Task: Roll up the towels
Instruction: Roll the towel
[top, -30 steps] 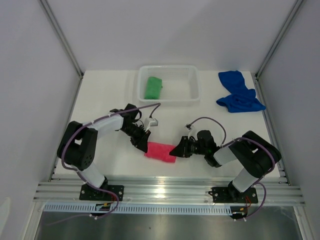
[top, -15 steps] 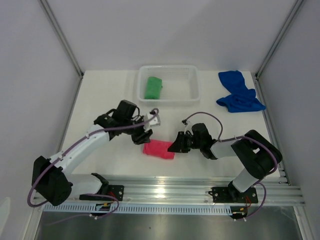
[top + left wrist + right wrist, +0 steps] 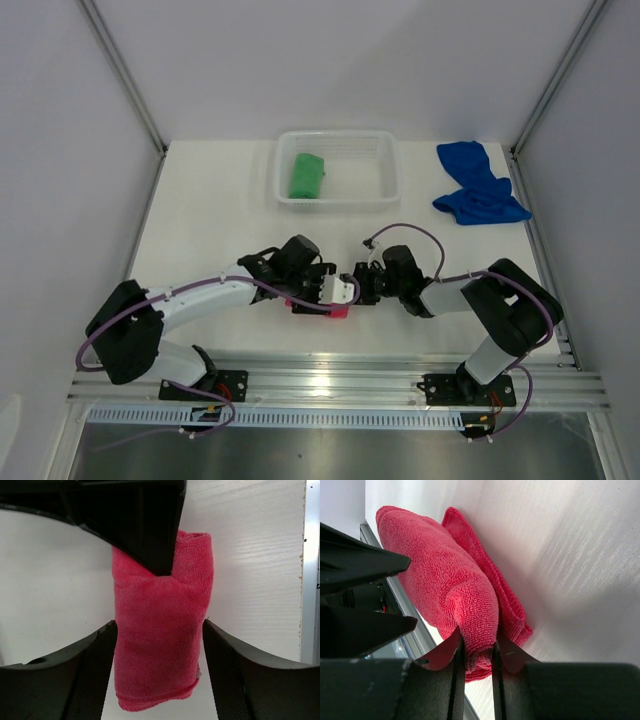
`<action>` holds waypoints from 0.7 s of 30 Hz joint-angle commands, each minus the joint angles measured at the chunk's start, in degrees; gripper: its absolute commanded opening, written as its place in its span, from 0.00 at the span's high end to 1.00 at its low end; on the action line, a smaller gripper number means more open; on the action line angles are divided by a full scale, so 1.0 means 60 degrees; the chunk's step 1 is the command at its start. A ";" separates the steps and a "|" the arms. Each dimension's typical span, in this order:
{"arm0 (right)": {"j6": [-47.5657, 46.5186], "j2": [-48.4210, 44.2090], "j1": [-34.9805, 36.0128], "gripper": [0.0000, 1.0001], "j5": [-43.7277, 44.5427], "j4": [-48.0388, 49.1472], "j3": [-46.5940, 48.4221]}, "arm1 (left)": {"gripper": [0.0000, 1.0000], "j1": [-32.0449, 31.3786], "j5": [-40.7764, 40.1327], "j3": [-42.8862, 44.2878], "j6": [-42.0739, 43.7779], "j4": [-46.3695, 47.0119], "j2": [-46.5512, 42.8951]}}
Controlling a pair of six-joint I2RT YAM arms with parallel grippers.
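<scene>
At six o'clock on the surface (image 3: 200, 200), our right tool (image 3: 476, 652) pinches the pink-red towel (image 3: 445, 580), our left tool (image 3: 159, 625) spread around it.

Rolled pink-red towel (image 3: 160, 645) – fat bundle lying flat near the table's (image 3: 200, 230) front edge, one end pinched in the right gripper (image 3: 477, 645). Green towel (image 3: 306, 175) – rolled, in the basket (image 3: 391, 178), left side. Blue towel (image 3: 478, 195) crumpled, far right corner.
</scene>
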 commanded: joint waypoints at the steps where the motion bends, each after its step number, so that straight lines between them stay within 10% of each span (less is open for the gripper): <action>1: -0.0308 0.0289 0.0027 0.96 0.0415 -0.0552 0.0170 | 0.28 -0.0319 0.0075 -0.0091 0.0771 0.0410 0.0222; 21: -0.0601 0.0216 -0.0090 0.86 0.0180 -0.1050 0.0389 | 0.17 -0.0466 -0.0745 -0.0281 0.0771 0.0498 0.0752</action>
